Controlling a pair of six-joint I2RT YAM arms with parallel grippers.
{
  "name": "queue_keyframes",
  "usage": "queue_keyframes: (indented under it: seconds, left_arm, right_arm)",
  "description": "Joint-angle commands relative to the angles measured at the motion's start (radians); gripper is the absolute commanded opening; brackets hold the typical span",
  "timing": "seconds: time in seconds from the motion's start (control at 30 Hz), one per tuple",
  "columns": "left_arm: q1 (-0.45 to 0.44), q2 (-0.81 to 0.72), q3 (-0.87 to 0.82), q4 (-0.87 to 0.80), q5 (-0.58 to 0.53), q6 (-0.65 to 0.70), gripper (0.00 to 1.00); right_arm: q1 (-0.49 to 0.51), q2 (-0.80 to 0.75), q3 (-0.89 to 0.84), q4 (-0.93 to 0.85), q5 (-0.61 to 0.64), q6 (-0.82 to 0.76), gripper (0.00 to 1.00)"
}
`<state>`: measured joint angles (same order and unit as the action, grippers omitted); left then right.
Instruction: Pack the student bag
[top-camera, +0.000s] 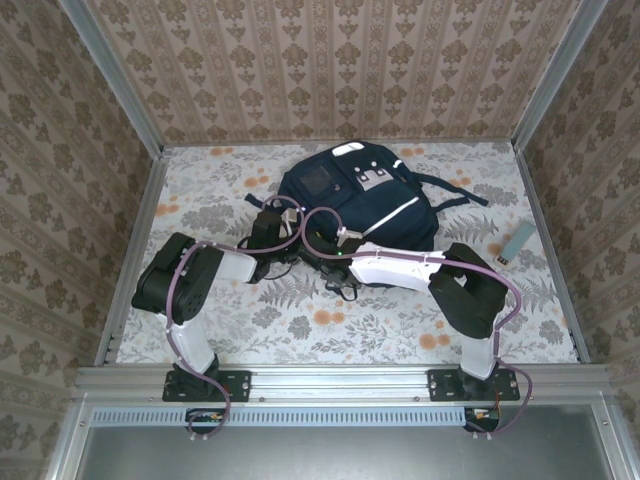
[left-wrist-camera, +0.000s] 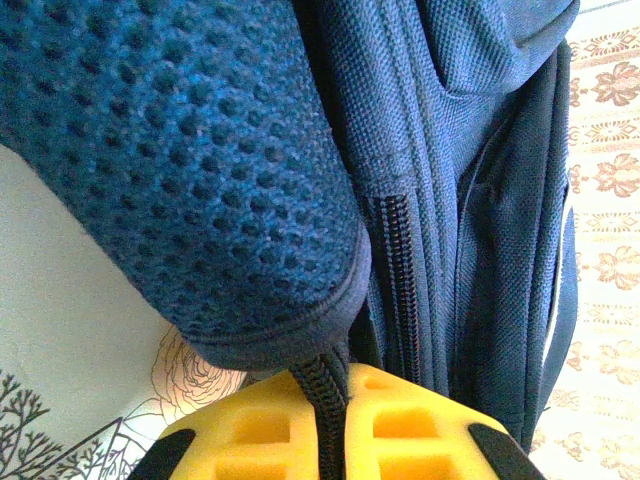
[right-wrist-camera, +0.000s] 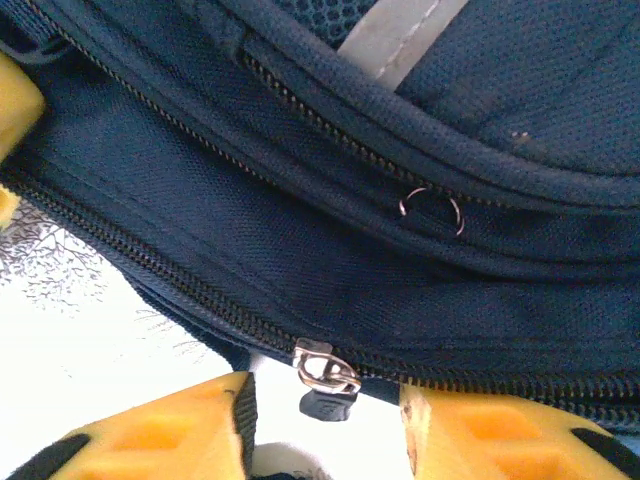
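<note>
The student bag (top-camera: 355, 195), navy blue with a white stripe, lies flat at the middle back of the table. Both arms reach in to its near edge. My left gripper (left-wrist-camera: 335, 378) is shut on a black zip strip (left-wrist-camera: 327, 385) that runs out from under the bag's mesh-padded strap (left-wrist-camera: 170, 160). My right gripper (right-wrist-camera: 325, 400) stands open at the bag's lower zip line. The silver zip slider (right-wrist-camera: 322, 365) and its dark pull tab (right-wrist-camera: 326, 405) hang between the yellow fingertips (right-wrist-camera: 190, 425), touching neither. Above it, a small wire ring (right-wrist-camera: 430, 208) sits on a second zip.
A small pale teal flat item (top-camera: 518, 240) lies on the floral cloth right of the bag, near the right wall. Patterned walls and metal rails (top-camera: 135, 240) close in the table on three sides. A dark strap (top-camera: 455, 190) trails from the bag's right side.
</note>
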<state>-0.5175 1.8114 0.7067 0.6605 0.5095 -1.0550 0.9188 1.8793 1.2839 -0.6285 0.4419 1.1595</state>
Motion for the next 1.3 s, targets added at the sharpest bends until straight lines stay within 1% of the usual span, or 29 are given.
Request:
queue_keyframes:
  seconds: [0.0,0.07,0.3,0.4,0.5,0.53,0.7,0.8,0.83,0.97,1.07,1.13,1.17,1.27]
  left_arm:
    - [-0.009,-0.017,-0.003,0.067,0.026,0.009,0.09]
    - [-0.009,-0.018,-0.002,0.064,0.026,0.011,0.09]
    - [-0.006,-0.022,-0.001,0.039,0.015,0.025,0.06]
    - [0.001,-0.032,-0.001,0.005,-0.001,0.042,0.04]
    - [0.012,-0.043,0.002,-0.039,-0.014,0.07,0.0]
    - [0.017,-0.046,0.005,-0.059,-0.017,0.083,0.0]
    - [0.044,-0.05,0.022,-0.131,-0.034,0.138,0.0]
    - [0.054,-0.05,0.026,-0.156,-0.037,0.156,0.0]
    - [0.082,-0.051,0.028,-0.161,-0.037,0.161,0.0]
    - [0.124,-0.055,0.037,-0.194,-0.04,0.19,0.0]
    - [0.155,-0.058,0.06,-0.241,-0.043,0.227,0.0]
    - [0.176,-0.058,0.071,-0.26,-0.043,0.242,0.0]
    - [0.185,-0.058,0.077,-0.268,-0.038,0.25,0.0]
    - [0.208,-0.059,0.095,-0.292,-0.032,0.27,0.0]
  right_arm:
    - [-0.009,0.018,0.022,-0.048,0.059,0.005,0.36]
    - [-0.01,0.02,0.024,-0.056,0.068,-0.007,0.32]
    - [-0.01,0.031,0.038,-0.098,0.104,-0.074,0.1]
    - [-0.01,0.014,0.027,-0.113,0.113,-0.097,0.06]
    - [-0.01,-0.024,-0.009,-0.119,0.114,-0.126,0.05]
    - [-0.01,-0.04,-0.027,-0.122,0.113,-0.135,0.05]
    - [-0.017,-0.155,-0.13,-0.15,0.112,-0.158,0.05]
    - [-0.04,-0.225,-0.197,-0.184,0.119,-0.156,0.05]
    - [-0.048,-0.246,-0.218,-0.19,0.122,-0.156,0.06]
    - [-0.106,-0.343,-0.31,-0.191,0.114,-0.184,0.07]
    - [-0.167,-0.399,-0.36,-0.146,0.053,-0.239,0.08]
    - [-0.188,-0.426,-0.373,-0.101,0.0,-0.296,0.12]
    - [-0.189,-0.434,-0.373,-0.073,-0.038,-0.341,0.16]
    - [-0.189,-0.44,-0.354,-0.019,-0.15,-0.431,0.33]
